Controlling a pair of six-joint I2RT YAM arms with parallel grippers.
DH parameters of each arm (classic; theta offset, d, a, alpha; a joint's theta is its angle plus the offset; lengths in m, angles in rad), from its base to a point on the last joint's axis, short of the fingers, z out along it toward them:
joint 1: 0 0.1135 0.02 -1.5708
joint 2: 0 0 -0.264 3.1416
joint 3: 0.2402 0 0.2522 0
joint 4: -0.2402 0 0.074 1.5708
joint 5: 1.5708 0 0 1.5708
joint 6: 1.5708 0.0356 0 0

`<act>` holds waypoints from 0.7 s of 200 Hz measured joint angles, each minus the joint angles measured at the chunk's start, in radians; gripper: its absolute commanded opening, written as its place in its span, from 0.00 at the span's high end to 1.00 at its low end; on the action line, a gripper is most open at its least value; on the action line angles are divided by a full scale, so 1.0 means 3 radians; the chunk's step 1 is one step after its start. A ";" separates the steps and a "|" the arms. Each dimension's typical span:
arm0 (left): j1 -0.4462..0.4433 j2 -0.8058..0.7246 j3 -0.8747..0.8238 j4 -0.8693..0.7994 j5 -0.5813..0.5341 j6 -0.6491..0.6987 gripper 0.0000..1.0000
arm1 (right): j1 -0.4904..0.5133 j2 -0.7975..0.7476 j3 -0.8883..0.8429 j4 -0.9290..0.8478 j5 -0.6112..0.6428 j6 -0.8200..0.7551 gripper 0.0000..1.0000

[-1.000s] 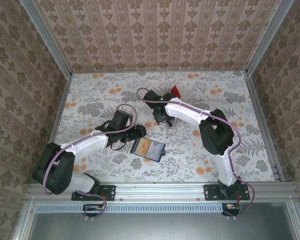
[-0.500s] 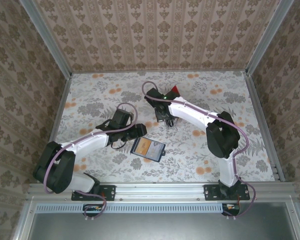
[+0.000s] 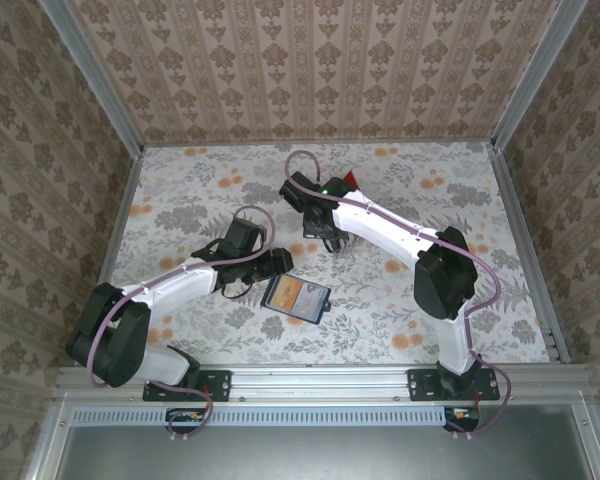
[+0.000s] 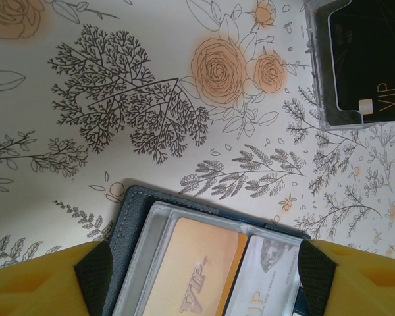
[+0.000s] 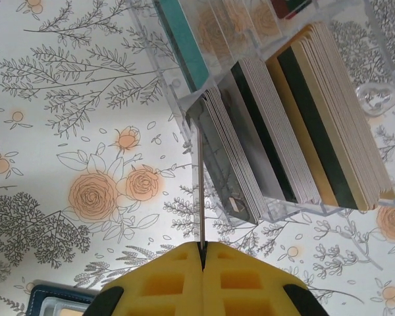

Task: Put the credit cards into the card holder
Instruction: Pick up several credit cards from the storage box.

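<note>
Left gripper (image 4: 205, 263) hasn't budged in the last sec. Jaws are spread wide with nothing picked up, fingers (image 4: 39, 289) over the far edge of the holder (image 4: 128, 217). Can't tell if the pads actually touch it. Holder lies open and flat on the table (image 4: 85, 52), front-middle, w/ a tan card (image 4: 197, 270) and a grey card (image 4: 266, 276) already under its clear pocket. It hasn't shifted either.

What did change is on the right: that arm's elbow has swung out to the right and its cable loop has lifted, while the right gripper (image 5: 201, 253) stayed by the rack (image 5: 171, 72). It's clamped fully shut on one card (image 5: 201, 184), seen edge-on, far end right at the rack's corner beside the stacks (image 5: 283, 118). Can't tell if it's fully clear of the rack yet. IMO the card is pulled or nearly so, and the next leg is carrying it over to the holder. Two in, plenty left.

Room: rack to holder is a short hop toward me and left over bare table, nothing between. Tight spot is the left fingers crowding the holder, so the card prob has to come in from the right side. Walls (image 3: 310, 60) and front rail (image 3: 320, 378) are well away from both.
</note>
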State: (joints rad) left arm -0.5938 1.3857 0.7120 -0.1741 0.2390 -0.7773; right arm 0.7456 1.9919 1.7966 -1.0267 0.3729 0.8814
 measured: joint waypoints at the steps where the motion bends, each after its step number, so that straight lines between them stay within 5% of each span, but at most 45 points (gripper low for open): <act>1: 0.0000 -0.0003 0.0000 -0.0003 0.0000 -0.0005 0.22 | 0.0000 -0.0005 -0.0011 0.0008 -0.0006 0.0009 1.00; 34: 0.0066 -0.0094 0.0000 0.0000 0.0097 -0.0072 0.21 | -0.0005 -0.0479 -0.0612 0.0430 -0.0411 0.0017 1.00; 86: 0.0415 -0.0398 -0.0023 0.0549 0.0596 -0.0430 0.11 | -0.0375 -0.1829 -0.2035 0.1865 -0.1619 -0.0111 1.00; 140: 0.0544 -0.0287 -0.0013 0.1462 0.1328 -0.0880 0.11 | -0.0763 -0.2080 -0.2562 0.2763 -0.2607 -0.0062 1.00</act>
State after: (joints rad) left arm -0.4305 1.2995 0.7082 0.2646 0.6373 -1.0412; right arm 0.5167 1.3678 1.0279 -0.1978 -0.4091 0.8627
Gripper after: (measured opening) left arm 0.887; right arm 0.049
